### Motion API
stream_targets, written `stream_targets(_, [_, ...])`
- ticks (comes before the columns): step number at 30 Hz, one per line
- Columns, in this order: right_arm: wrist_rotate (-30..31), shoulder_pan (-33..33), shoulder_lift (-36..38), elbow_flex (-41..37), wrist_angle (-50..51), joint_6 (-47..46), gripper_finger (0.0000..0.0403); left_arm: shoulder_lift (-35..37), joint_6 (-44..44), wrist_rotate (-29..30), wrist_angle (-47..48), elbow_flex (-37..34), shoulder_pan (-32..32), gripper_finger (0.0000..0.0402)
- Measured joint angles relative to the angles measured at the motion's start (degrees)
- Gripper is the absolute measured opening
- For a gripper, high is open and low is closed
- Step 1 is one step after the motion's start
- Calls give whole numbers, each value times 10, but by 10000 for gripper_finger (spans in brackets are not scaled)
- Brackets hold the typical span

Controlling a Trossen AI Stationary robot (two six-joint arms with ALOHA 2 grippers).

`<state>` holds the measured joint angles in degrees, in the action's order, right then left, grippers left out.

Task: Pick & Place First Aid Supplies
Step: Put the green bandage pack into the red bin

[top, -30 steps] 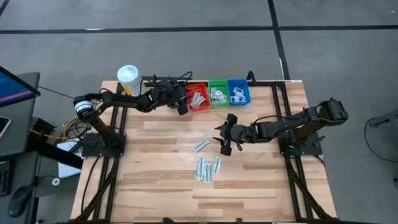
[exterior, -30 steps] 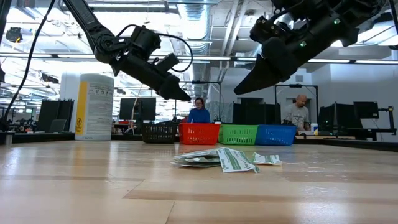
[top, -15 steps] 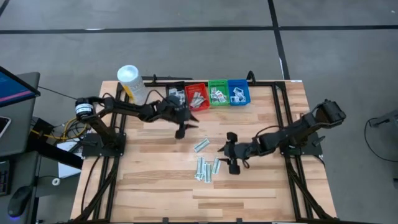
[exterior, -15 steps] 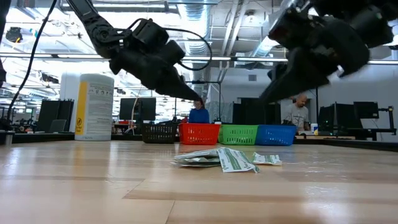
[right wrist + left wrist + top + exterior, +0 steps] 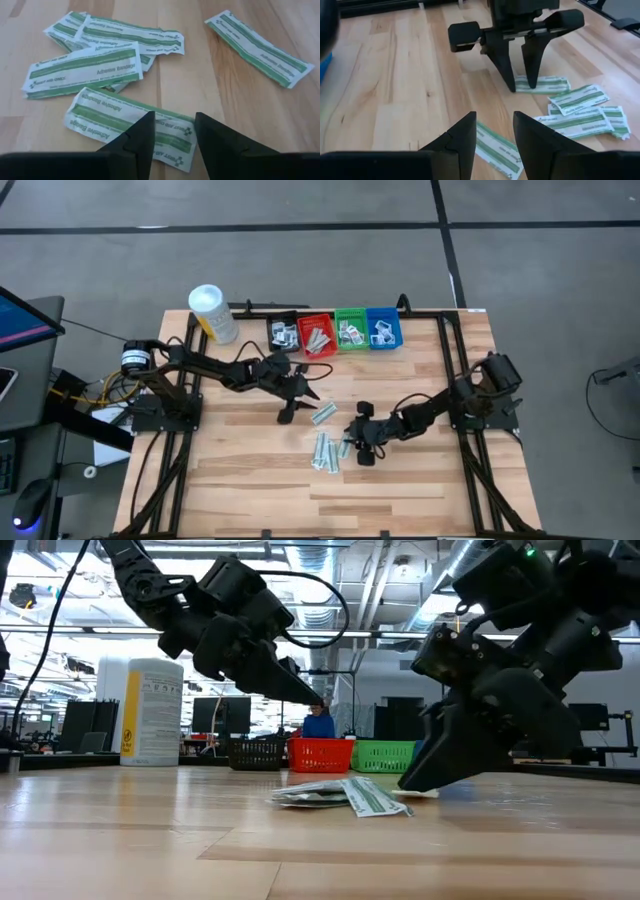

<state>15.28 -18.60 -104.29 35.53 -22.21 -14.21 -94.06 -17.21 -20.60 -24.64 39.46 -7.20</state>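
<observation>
Both arms going for pale-green bandage strips (image 5: pixel 327 448) lying mid-frame on counter (image 5: pixel 240 480).

Right gripper (image 5: pixel 170 131) low over nearest strip, fingers parted, nothing grasped. Left gripper (image 5: pixel 493 131) above lone strip (image 5: pixel 496 148), fingers apart, empty.

Next, I'd guess: drop, pinch strip, carry to bins (image 5: pixel 335 333) at top.

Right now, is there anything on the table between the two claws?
Yes. In the high view, one pale-green bandage strip lies on the wood between the left gripper and the right gripper; the left wrist view shows it too.
</observation>
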Motion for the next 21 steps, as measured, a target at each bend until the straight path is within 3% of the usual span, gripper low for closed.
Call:
stream_targets(6, [7,3,-31,1,3,-36,107,0,15,0,-3,0,5,131])
stream_targets(14, [13,3,-21,-1,12,-37,11,0,26,0,-18,0,9,131])
stream_targets(21, [57,2,28,-5,35,-6,4,0,37,0,-31,0,13,131])
